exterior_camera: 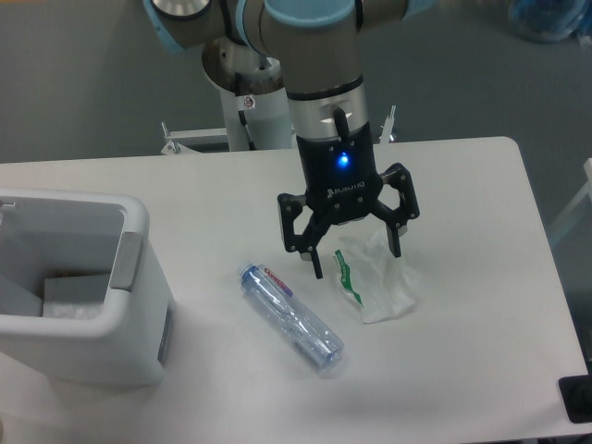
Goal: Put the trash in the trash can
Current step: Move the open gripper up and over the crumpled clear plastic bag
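Hovering wide open over the wrapper (377,280) on the bench (481,231), the tool (357,263) should drop straight, pinching the crumpled middle; bottle (290,317) lies beside, bin (139,268) left.

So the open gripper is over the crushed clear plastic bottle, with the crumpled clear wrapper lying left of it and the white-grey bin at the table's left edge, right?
Not quite. In the fixed camera view the open gripper is over the crumpled clear wrapper with the green strip, not the crushed clear plastic bottle; the bottle lies left of the wrapper. The boxy white-grey bin does stand at the table's left edge.
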### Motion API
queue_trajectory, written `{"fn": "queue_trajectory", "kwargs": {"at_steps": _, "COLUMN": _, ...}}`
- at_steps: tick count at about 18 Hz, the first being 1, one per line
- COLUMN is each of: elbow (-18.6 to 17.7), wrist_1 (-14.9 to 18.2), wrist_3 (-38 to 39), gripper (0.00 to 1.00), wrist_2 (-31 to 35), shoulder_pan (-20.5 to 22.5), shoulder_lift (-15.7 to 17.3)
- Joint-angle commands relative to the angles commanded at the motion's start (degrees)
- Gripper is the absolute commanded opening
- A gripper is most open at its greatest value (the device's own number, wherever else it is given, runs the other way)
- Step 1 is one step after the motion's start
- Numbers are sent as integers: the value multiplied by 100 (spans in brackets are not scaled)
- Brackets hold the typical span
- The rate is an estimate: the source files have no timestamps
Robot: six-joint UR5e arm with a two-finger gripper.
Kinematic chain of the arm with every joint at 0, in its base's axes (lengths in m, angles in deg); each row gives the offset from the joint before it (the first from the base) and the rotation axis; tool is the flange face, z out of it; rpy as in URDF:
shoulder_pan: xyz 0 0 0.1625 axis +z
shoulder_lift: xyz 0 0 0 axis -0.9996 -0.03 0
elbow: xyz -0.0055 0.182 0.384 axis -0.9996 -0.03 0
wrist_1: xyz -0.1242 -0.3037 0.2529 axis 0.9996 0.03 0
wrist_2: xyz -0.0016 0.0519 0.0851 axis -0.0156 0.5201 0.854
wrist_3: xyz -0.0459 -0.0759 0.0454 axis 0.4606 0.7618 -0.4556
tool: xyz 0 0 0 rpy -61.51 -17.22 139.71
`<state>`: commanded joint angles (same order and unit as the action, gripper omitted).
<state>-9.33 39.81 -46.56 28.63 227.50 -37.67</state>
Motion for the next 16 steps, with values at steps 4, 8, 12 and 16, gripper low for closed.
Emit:
{"fn": "queue_trajectory", "kwargs": {"at_steps": 4, "elbow": -236, "wrist_1": -35, "wrist_3": 9, "gripper": 100, "wrist_2": 131, "shoulder_pan": -26, "shoulder_lift": -18}}
{"fn": "queue_trajectory", "kwargs": {"at_steps": 8, "elbow": -738, "wrist_1": -105, "wrist_3": 18, "gripper": 100, "wrist_2": 132, "shoulder_pan": -17, "shoulder_lift": -26}}
{"fn": "queue_trajectory", "kwargs": {"at_steps": 12, "elbow": -975, "wrist_1": -325, "wrist_3": 61, "gripper": 100, "wrist_2": 219, "shoulder_pan": -17, "shoulder_lift": -167}}
{"fn": "queue_trajectory", "kwargs": {"at_steps": 16, "elbow": -1195, "wrist_1": -299, "wrist_3": -9, "gripper": 100, "wrist_2": 422, "shoulder_pan": 0, "shoulder_lift": -176}}
